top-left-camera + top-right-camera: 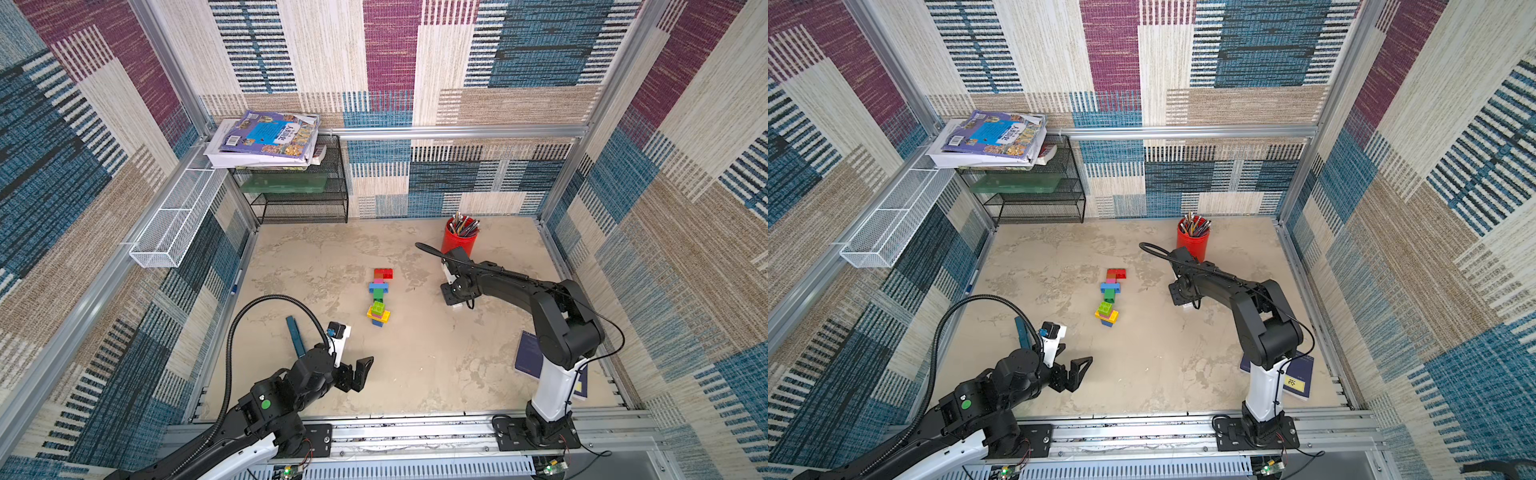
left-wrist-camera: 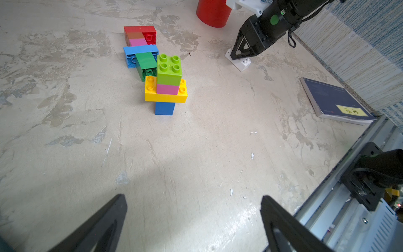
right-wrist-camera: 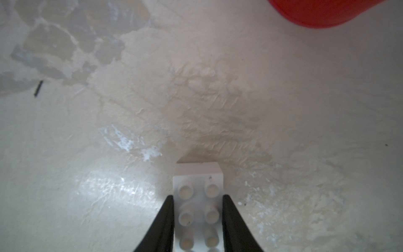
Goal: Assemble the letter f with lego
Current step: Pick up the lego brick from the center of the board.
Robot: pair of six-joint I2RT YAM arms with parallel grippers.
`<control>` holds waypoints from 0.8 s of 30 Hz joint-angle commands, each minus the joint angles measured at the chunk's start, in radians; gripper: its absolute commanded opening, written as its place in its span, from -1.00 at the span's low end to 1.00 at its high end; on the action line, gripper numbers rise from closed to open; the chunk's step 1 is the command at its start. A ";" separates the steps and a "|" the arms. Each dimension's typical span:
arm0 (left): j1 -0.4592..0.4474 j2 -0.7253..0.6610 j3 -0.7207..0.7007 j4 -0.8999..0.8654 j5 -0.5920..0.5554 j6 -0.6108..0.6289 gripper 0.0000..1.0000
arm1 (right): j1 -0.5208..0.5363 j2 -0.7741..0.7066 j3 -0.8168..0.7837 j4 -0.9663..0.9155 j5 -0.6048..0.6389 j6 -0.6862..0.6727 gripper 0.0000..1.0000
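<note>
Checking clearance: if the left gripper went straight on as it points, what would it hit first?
Likely the bare tabletop ahead of the left gripper; the lego stack stands further on. Depth unclear.

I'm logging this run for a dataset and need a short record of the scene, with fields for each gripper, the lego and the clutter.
left gripper: open, empty, above bare table
right gripper: closed on the white brick, which rests on the table
lying bricks: red, orange, pink, blue and green, joined in a row on their side
standing stack: blue, yellow, pink, lime from bottom to top, at the row's green end; contact unclear
clutter: red cup of pens, notebook
</note>
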 commanded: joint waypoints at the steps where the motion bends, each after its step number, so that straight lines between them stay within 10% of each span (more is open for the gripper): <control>1: 0.001 0.002 0.012 0.015 -0.017 -0.007 0.98 | 0.013 -0.006 0.027 -0.011 -0.034 -0.021 -0.41; 24: 0.001 0.013 0.183 -0.187 -0.172 -0.047 0.97 | 0.240 0.080 0.482 -0.316 -0.068 -0.218 -0.44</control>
